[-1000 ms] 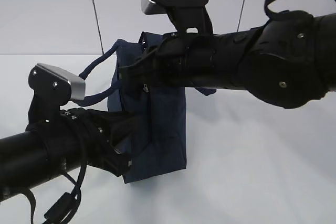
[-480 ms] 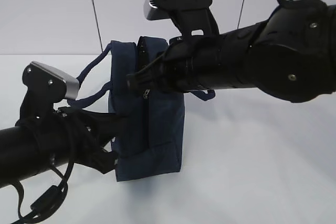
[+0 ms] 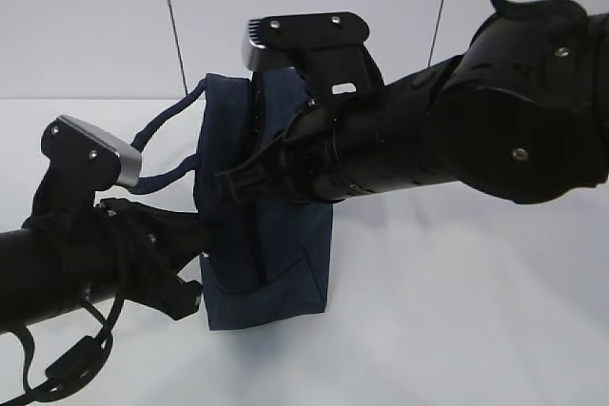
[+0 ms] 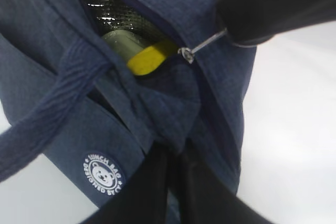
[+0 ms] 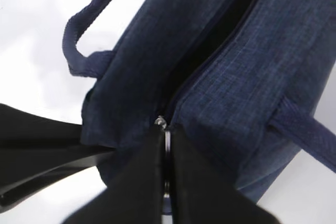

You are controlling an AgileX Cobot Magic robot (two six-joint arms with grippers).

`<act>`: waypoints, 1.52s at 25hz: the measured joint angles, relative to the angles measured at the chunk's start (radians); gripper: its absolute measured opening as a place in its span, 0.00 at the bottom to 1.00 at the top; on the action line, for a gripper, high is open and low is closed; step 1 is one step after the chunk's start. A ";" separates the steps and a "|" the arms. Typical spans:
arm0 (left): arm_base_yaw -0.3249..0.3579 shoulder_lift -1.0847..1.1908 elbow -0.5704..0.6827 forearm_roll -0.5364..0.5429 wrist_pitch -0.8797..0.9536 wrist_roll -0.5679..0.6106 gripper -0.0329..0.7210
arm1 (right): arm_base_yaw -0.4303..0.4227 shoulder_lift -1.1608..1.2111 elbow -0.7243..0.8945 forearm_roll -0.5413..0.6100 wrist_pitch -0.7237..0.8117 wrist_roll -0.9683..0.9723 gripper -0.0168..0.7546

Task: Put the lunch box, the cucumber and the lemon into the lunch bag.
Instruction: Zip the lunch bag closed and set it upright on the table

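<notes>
The navy lunch bag stands upright mid-table. My left gripper is shut on a fold of fabric on the bag's left side; in the left wrist view its fingers pinch that fold. My right gripper is shut on the silver zipper pull at the end of the zipper slit. Through the gap in the left wrist view I see the silver lining, the sage-green lid of the lunch box and the yellow lemon against it. The cucumber is hidden.
The bag's two loop handles hang out to either side, one running across the left wrist view. White tabletop lies around the bag, with a pale wall behind. The two arms crowd close on the bag from opposite sides.
My right gripper has moved down along the bag's side with the zipper pull. The bag and my left arm have shifted slightly left.
</notes>
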 joint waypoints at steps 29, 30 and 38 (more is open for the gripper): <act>-0.180 -0.096 0.008 -0.158 -0.012 -0.138 0.51 | 0.000 -0.057 -0.083 -0.060 0.118 0.000 0.00; -0.180 -0.096 0.008 -0.164 -0.012 -0.138 0.50 | 0.000 -0.057 -0.086 -0.060 0.118 0.000 0.00; -0.180 -0.096 0.008 -0.338 -0.032 0.029 0.48 | 0.000 -0.057 -0.108 -0.062 0.118 0.000 0.00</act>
